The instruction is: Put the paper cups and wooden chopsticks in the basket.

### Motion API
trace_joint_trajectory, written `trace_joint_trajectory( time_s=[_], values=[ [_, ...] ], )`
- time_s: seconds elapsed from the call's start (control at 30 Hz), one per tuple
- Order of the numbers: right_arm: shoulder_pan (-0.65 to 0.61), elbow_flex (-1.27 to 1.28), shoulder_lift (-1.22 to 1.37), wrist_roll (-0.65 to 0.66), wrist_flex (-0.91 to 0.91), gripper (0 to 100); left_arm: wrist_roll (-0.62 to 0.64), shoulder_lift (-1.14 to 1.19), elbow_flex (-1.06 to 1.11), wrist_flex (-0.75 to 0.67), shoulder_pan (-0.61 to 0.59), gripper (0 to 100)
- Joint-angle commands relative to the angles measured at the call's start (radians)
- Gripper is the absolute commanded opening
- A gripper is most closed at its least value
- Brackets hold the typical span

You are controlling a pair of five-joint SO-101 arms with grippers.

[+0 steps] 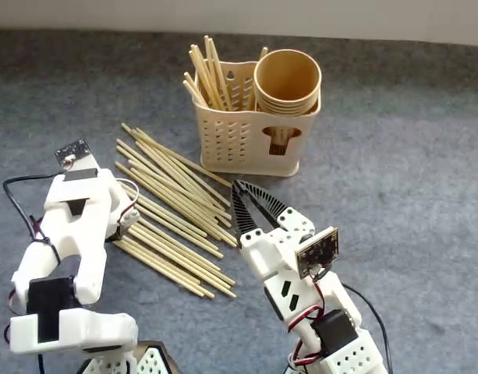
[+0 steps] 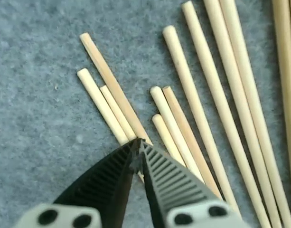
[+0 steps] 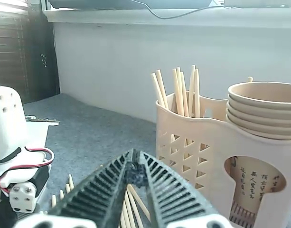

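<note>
Left wrist view: the left claw [image 2: 138, 145], tips pressed together, sits over the ends of loose chopsticks [image 2: 196, 109] lying mid-tabletop. The right claw [image 3: 136, 159], likewise closed, is just beside them, near the basket [image 3: 197, 156] holding paper cups [image 3: 264, 109] toward the far edge.

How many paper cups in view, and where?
5 by visible rims, all nested in one stack of paper cups in the basket, beside the upright chopsticks. More may hide inside it.
</note>
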Motion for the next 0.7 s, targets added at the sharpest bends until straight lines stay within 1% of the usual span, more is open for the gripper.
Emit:
trace_joint_trajectory(
  time_s=[0.0,0.13,0.33,0.57,0.6,0.67],
  values=[
    [-0.004,0.099,-0.013,0.002,-0.022,0.5,0.003,-0.07,-0.005,0.054,0.002,1],
    [-0.004,0.099,-0.013,0.002,-0.022,0.5,0.005,-0.228,-0.005,0.126,0.008,1],
    [-0.002,0.099,-0.013,0.002,-0.022,0.5,0.005,-0.404,-0.005,0.149,0.008,1],
    [-0.002,0.099,-0.013,0.002,-0.022,0.5,0.003,-0.43,0.035,0.147,0.004,1],
    [-0.002,0.099,-0.013,0.002,-0.022,0.5,0.006,-0.429,0.051,0.144,0.004,2],
    [-0.002,0.099,-0.013,0.002,-0.022,0.5,0.009,-0.423,0.085,0.141,0.004,8]
  ],
)
